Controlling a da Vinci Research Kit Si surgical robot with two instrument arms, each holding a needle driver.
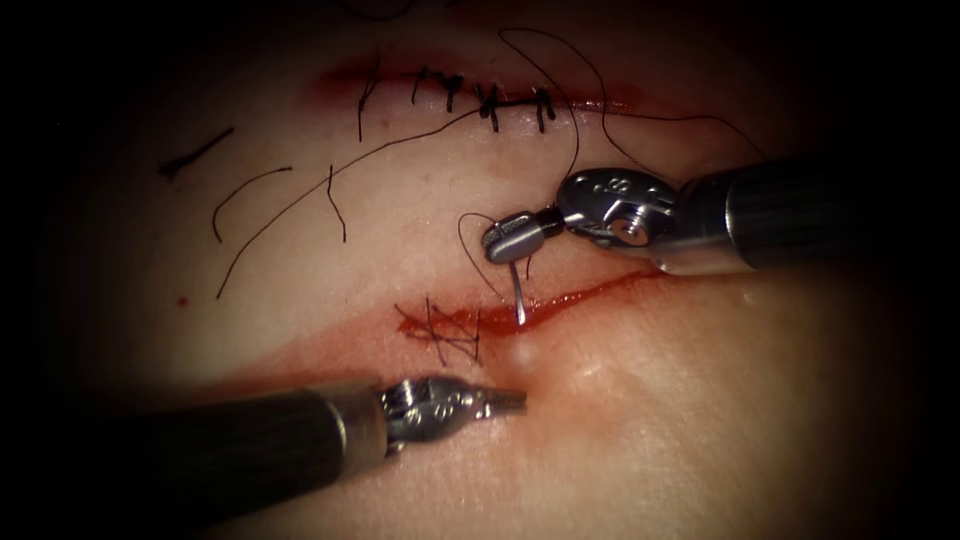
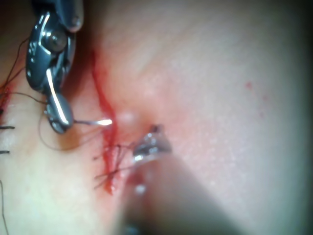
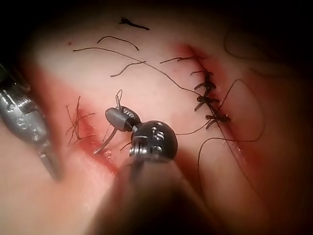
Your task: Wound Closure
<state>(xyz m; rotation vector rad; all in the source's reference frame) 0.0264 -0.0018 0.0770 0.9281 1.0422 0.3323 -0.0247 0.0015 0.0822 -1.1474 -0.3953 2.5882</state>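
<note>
Two cuts on the tissue (image 1: pixel 300 250) here, one above the other in the endoscope view. Starting at the left: a few loose cut ends of thread (image 1: pixel 195 153) are scattered on the surface, well apart from both tools. The left arm's tool (image 1: pixel 505 401) comes in low from that side, jaws closed with nothing in them as far as I can see, tip resting just below the lower cut (image 1: pixel 560 300) and close to the finished stitches (image 1: pixel 445 335) at its left end. Red fluid (image 1: pixel 330 345) is smeared around those stitches and along the cut. A little right of them, the needle (image 1: pixel 518 295) hangs from the right arm's tool (image 1: pixel 512 240), whose jaws are closed on it up near the tail end, and the point goes down into the lower cut just right of the stitches; whether it's actually biting tissue I can't tell. There's a small pale bump on the tissue right below it, between the needle and the left tool's tip. Up top, the upper cut (image 1: pixel 400 78) is already closed with a row of dark stitches (image 1: pixel 490 100), and the long thread (image 1: pixel 575 120) loops from there down toward the right tool's wrist and also trails away to the left across the tissue.
</note>
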